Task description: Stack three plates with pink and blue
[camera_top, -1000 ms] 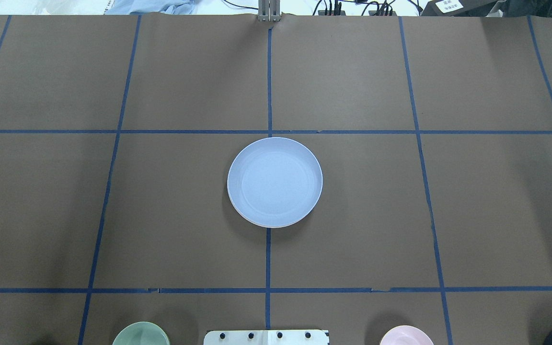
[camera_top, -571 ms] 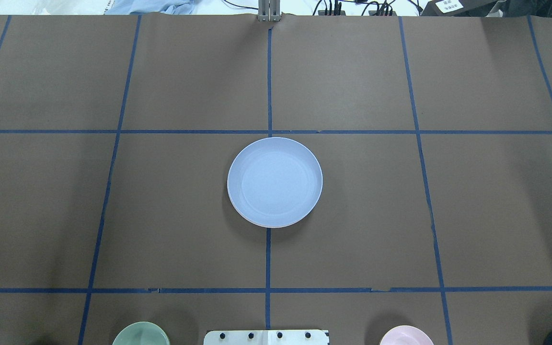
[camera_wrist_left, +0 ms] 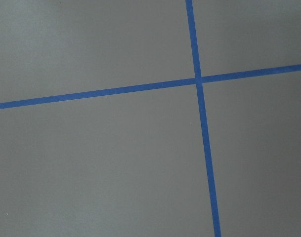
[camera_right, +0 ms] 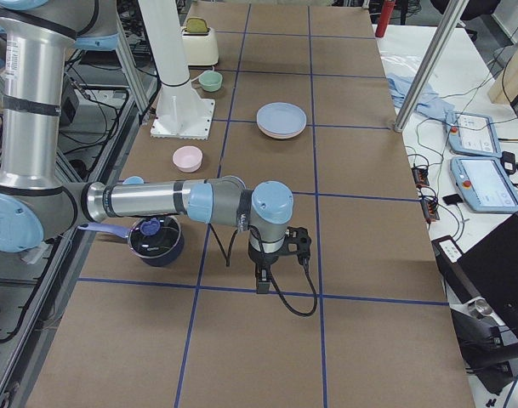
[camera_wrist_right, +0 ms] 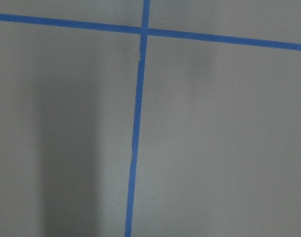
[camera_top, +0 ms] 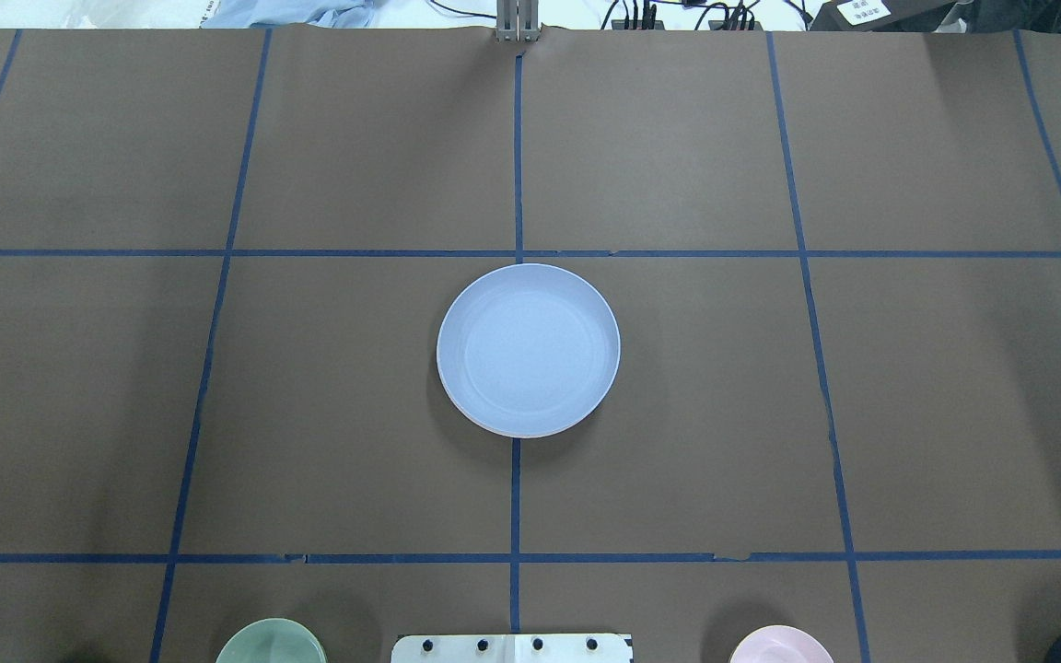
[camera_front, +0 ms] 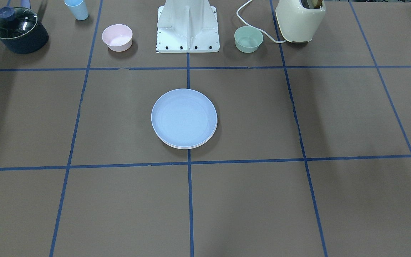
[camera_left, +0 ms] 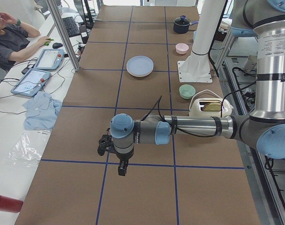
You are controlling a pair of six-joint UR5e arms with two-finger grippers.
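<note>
A pale blue plate [camera_top: 528, 350] lies on top of a stack at the table's middle, also in the front view [camera_front: 184, 117] and both side views [camera_left: 140, 65] [camera_right: 281, 119]. Thin pale rims of plates beneath it [camera_front: 187, 146] show at its edge; a pinkish sliver [camera_top: 530, 434] shows in the overhead view. The left gripper [camera_left: 122, 168] hangs over bare table far from the stack. The right gripper [camera_right: 263, 280] does the same at the other end. Both show only in side views, so I cannot tell if they are open. The wrist views show only brown table and blue tape.
Near the robot base [camera_front: 188, 26] stand a small pink bowl [camera_front: 117, 36], a small green bowl [camera_front: 248, 38], a dark lidded pot [camera_front: 18, 29], a blue cup [camera_front: 77, 9] and a cream toaster [camera_front: 300, 19]. An operator [camera_left: 6, 37] sits beside the table.
</note>
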